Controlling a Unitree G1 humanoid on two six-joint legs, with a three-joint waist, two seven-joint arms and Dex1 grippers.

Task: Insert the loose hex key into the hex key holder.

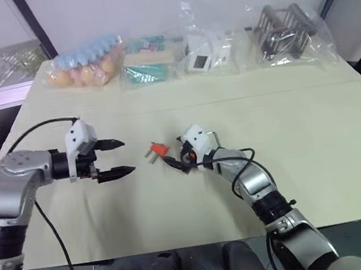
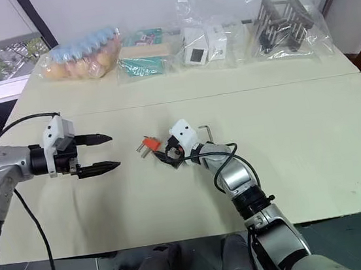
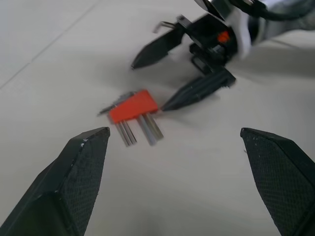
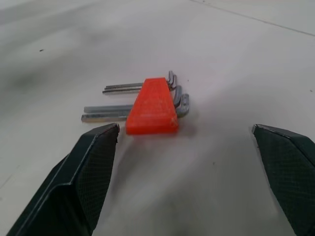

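While both of my tools hang over the tabletop (image 1: 315, 158), I count one holder and one loose key. My left tool (image 1: 119, 158) is on the left, its two black fingers spread wide with nothing between them, pointing toward the middle. Next comes the red holder (image 1: 159, 149), lying flat on the tabletop with four grey keys (image 4: 106, 109) pushed through it. Just right of it is my right tool (image 2: 163, 154), fingers wide apart and empty, one fingertip close beside the red block; I cannot tell whether it touches. The loose key (image 2: 207, 130) lies just behind that tool's white housing, partly hidden by it. Along the far edge sit four clear bags: coloured eggs (image 1: 86, 64), a teal packet (image 1: 147, 63), white boxes (image 1: 207, 53) and dark metal parts (image 1: 286, 30).
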